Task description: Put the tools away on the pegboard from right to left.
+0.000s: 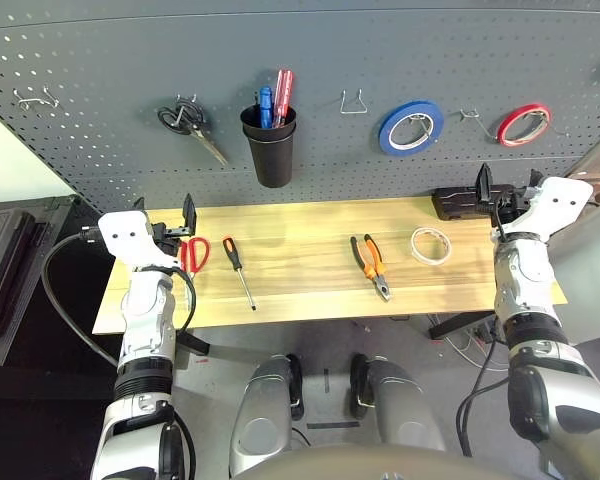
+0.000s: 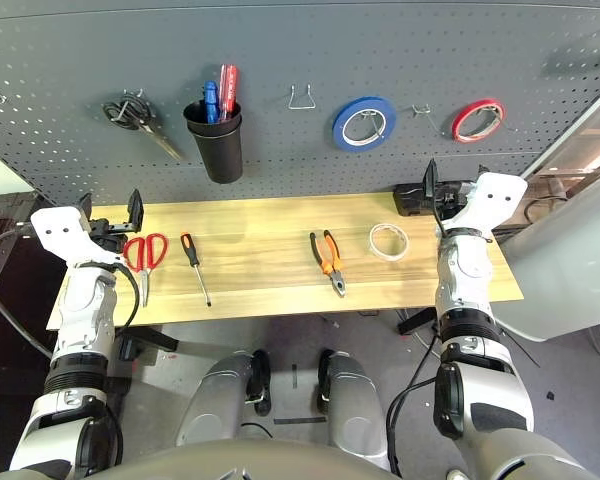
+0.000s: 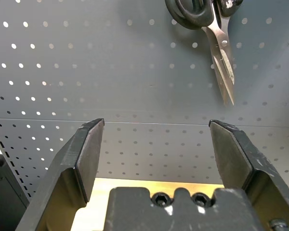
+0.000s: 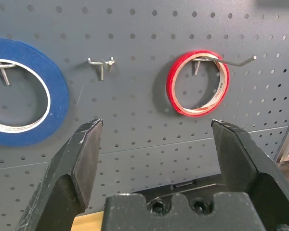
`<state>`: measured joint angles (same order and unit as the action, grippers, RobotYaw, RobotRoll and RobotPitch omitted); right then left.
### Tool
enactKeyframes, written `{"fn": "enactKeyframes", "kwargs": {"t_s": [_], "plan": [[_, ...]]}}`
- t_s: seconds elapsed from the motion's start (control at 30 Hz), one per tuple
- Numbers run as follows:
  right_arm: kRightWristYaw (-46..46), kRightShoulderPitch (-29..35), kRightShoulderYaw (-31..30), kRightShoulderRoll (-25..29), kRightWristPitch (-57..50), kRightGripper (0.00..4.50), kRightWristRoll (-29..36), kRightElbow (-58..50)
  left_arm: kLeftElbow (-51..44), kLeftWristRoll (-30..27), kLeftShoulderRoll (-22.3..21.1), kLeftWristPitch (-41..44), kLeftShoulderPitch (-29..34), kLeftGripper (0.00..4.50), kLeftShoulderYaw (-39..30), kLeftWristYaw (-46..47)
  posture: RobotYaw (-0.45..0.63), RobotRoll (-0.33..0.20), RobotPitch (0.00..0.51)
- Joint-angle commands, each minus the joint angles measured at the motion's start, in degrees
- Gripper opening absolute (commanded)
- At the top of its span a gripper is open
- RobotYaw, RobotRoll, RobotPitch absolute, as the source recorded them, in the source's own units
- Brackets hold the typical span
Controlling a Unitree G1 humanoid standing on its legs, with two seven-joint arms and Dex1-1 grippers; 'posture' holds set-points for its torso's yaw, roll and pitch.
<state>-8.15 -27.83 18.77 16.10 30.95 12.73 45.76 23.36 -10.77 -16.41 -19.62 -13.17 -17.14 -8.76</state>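
Black fingers of the right gripper (image 1: 504, 196) stood apart, empty, raised at the table's (image 1: 300, 285) right end. White tape roll (image 1: 431, 245) lay flat just left of it, the rightmost tool and nearer this arm. Left gripper (image 1: 176, 224) likewise spread, empty, beside the red scissors (image 1: 194, 254). Pliers (image 1: 371, 264) and screwdriver (image 1: 238, 270) lay between, below the pegboard (image 1: 100, 60).

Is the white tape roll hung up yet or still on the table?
On the table: white tape roll lies flat on the wood, untouched.
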Motion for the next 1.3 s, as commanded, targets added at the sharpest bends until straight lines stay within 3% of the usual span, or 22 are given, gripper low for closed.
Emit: {"fn": "enactKeyframes", "kwargs": {"t_s": [0.03,0.37,0.67,0.93,1.3], "plan": [[0.0,0.4,0.3,0.0,-0.4,4.5,0.2,0.3,-0.8,-0.4,0.4,0.0,1.1,4.46,-0.1,-0.3,0.12,0.0,0.117],[-0.4,1.0,-0.6,0.6,-2.4,4.5,-0.8,-0.9,-5.9,-1.8,0.4,4.2,4.2,4.46,2.2,-4.7,0.13,0.0,0.132],[-5.8,0.2,-3.9,4.4,-12.5,4.5,-2.6,-1.2,-20.6,-3.6,-5.2,17.3,11.0,4.46,11.3,-19.7,0.13,0.0,0.173],[-15.4,-0.6,-9.2,12.1,-24.9,4.5,-5.9,-1.9,-25.8,-0.1,-10.5,20.5,12.1,4.46,19.3,-28.6,0.08,0.0,0.258],[-32.2,-3.8,-16.6,18.6,-37.2,4.5,-8.0,-3.0,-28.6,2.8,-14.8,20.5,13.8,4.46,22.8,-33.1,0.06,0.0,0.347]]}}
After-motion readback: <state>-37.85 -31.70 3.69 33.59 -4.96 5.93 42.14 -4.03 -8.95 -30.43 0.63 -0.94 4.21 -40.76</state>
